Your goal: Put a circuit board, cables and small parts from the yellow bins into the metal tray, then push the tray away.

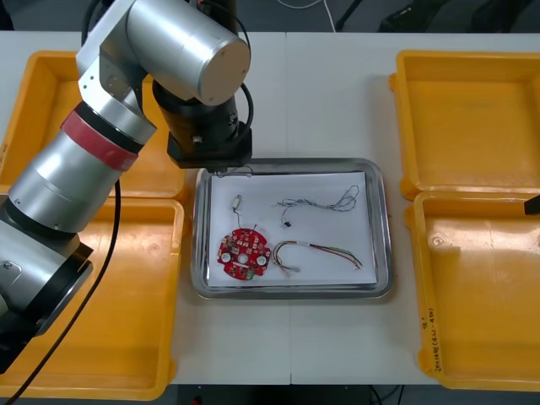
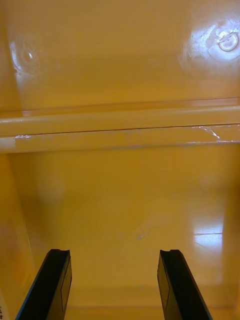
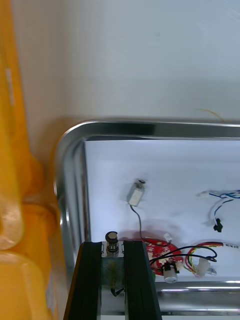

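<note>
Lying nearest in the shiny rectangular metal tray [image 1: 384, 228], which is lined white and sits between the yellow plastic bins [image 1: 135, 321], is the round red circuit board [image 1: 243, 253], at the tray's near left. Just right of it curls the red and yellow cable [image 1: 316, 249], a pale plug at its left end. Farther in, a small silver metal part [image 1: 237, 202] trailing a thin dark wire lies left of the thin blue and white twisted cable [image 1: 314, 203]. The two are apart, and only the dark wire touches the board.

Over on the right, level with the seam between the two right-hand bins, my right pincer [image 2: 115, 260] hangs with its black fingers [image 2: 52, 285] spread wide. Nothing is between them. Below is a bare bin floor, and two bin rims run side by side beyond the fingertips.

Farthest, my left arm crosses the left bins and its wrist covers the tray's far left corner. My left pincer [image 3: 113, 245] is clamped on a small round metal part [image 3: 111, 239] with a silver cap. Both fingers [image 3: 91, 280] press its sides, almost meeting, and the cap pokes out just past the fingertips. I hold it over the left side of the tray, with the board and the wired part showing beyond my fingers. I cannot tell whether the held part touches the tray.
</note>
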`<action>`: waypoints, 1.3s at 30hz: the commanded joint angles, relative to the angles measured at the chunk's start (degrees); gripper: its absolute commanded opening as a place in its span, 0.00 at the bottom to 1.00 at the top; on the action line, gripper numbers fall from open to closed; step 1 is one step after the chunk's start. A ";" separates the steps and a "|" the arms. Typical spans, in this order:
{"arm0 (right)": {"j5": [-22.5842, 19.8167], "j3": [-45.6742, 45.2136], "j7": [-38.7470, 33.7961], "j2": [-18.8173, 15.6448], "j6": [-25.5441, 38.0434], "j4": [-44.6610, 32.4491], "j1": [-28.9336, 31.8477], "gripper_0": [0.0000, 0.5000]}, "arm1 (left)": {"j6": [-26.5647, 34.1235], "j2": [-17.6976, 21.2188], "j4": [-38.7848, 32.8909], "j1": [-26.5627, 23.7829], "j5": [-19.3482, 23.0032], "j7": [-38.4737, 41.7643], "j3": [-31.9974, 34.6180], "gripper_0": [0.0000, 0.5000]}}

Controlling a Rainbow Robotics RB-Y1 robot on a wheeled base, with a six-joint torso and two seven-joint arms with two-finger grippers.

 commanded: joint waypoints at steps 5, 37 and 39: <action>-0.41 -2.00 0.15 0.07 -0.29 -1.47 0.31 1.00 | -8.56 -4.57 -2.00 3.35 -1.98 3.16 -5.48 0.00; -0.23 -2.00 0.15 0.07 -0.20 -1.38 0.31 1.00 | -19.99 -5.63 -0.51 8.27 -6.99 4.57 -12.25 0.00; -0.23 -2.00 0.07 0.07 -0.20 -1.38 0.31 1.00 | -20.87 -5.98 0.55 8.27 -8.04 4.30 -12.25 0.00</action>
